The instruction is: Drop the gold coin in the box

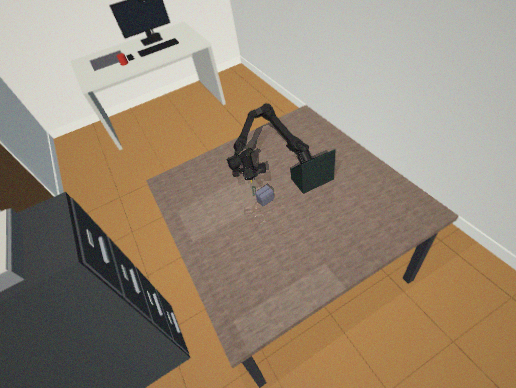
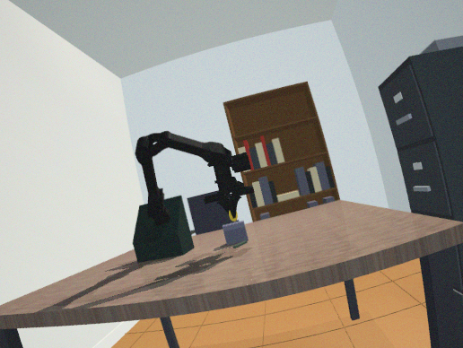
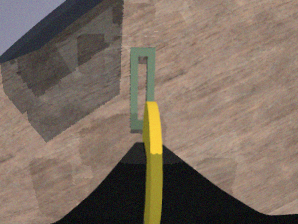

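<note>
The gold coin (image 1: 252,182) (image 2: 233,217) (image 3: 153,127) is upright on edge between the fingertips, its lower part showing below them. My gripper (image 2: 231,212) (image 3: 147,151) points down, shut on the coin, and holds it above the table. The dark-green holder (image 1: 254,191) (image 2: 240,245) (image 3: 134,90) lies below with its slot empty. The closed grey box (image 1: 265,195) (image 2: 235,234) (image 3: 22,20) stands beside the holder. In the wrist view only a corner of the box shows at upper left. Its lid slot is too small to make out clearly.
The wooden table (image 1: 320,240) (image 2: 314,251) carries everything. A large dark-green block (image 1: 317,172) (image 2: 163,233) stands at the arm's base, to the box's right in the top view. Shadows of the arm fall across the table.
</note>
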Available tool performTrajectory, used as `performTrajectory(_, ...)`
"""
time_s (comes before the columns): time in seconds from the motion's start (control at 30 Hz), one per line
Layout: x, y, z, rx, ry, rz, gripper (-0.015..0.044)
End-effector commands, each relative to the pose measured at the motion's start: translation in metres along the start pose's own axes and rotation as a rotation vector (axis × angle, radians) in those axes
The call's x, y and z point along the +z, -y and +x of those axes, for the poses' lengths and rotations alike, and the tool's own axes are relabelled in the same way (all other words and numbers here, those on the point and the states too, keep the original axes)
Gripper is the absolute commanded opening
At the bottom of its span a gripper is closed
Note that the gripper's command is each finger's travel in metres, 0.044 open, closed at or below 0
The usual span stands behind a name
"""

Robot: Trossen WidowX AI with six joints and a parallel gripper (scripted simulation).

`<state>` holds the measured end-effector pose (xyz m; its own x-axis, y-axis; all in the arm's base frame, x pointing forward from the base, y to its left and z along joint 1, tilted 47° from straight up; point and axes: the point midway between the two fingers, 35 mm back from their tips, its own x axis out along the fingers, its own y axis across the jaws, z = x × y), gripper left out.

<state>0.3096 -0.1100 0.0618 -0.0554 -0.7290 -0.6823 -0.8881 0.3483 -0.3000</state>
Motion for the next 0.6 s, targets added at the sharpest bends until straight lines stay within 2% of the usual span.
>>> performTrajectory(0.0,-0.0021,0.0018,-0.0040,-0.008,0.003,0.078,0.0000)
performTrajectory(0.57,-0.0030,0.0027,-0.0045,-0.007,0.005,0.671,0.0000)
